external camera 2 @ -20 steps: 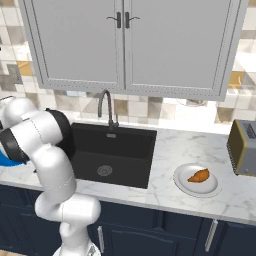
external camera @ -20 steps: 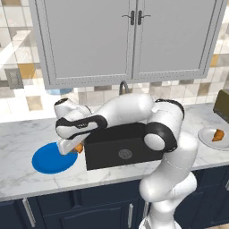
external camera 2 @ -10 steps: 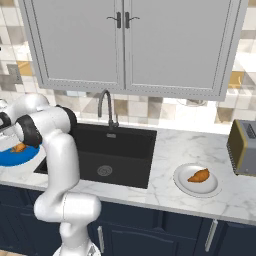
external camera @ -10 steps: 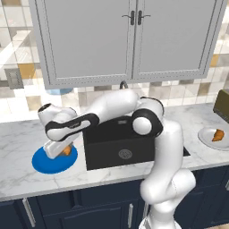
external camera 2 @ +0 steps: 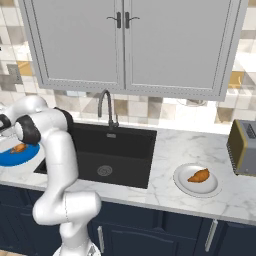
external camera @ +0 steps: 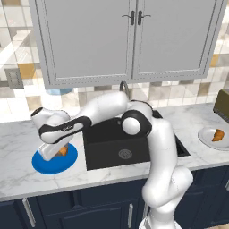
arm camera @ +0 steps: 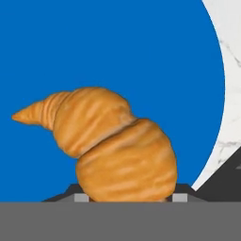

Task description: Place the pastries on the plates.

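The arm reaches far left across the black sink (external camera: 120, 143), hand tilted down over the blue plate (external camera: 44, 163) on the marble counter (external camera: 27, 134). The gripper (external camera: 60, 151) sits low over the plate with the croissant (arm camera: 103, 146) between its fingers, closed on it — the blue surface close behind. Well apart to the right, beside the toaster (external camera 2: 243, 147), the white plate (external camera 2: 182, 185) bears another pastry (external camera 2: 199, 175).

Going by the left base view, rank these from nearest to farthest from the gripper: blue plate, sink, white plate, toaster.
1. Blue plate: directly under the gripper, at the counter's left.
2. Sink: middle of the counter.
3. White plate: far right, holding a pastry.
4. Toaster: right edge, behind that plate.
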### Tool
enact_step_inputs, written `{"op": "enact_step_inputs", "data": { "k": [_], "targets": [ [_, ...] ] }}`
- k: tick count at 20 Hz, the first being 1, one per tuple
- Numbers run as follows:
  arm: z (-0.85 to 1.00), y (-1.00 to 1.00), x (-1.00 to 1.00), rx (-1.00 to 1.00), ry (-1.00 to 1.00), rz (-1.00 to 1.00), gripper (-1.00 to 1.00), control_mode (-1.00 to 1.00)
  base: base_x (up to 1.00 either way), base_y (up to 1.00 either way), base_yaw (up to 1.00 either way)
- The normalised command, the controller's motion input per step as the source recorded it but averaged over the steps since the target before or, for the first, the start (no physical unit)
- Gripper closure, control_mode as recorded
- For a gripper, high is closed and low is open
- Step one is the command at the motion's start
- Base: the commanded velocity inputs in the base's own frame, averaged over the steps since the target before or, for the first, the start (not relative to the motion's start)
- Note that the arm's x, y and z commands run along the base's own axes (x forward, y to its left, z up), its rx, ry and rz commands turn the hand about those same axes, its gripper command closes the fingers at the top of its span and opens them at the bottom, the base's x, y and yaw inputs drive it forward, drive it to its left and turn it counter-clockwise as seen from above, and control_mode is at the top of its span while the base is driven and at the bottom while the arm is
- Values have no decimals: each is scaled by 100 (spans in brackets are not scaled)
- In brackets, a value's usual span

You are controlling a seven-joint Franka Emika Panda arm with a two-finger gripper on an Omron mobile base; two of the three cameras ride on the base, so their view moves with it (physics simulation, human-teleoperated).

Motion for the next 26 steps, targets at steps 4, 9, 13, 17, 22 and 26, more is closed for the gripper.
{"op": "enact_step_inputs", "data": {
  "k": [4,9,13,17,22,26],
  "targets": [
    [-25,0,0,3,-2,0,100,-100,0,0,0],
    [-18,0,0,6,0,0,-100,-100,0,0,0],
    [0,0,0,9,0,0,-100,-100,0,0,0],
    [2,0,-2,7,0,0,-100,-100,0,0,0],
    [15,0,-14,2,0,0,-100,-100,0,0,0],
    [40,0,-25,0,0,0,-100,-100,0,0,0]
  ]
}}
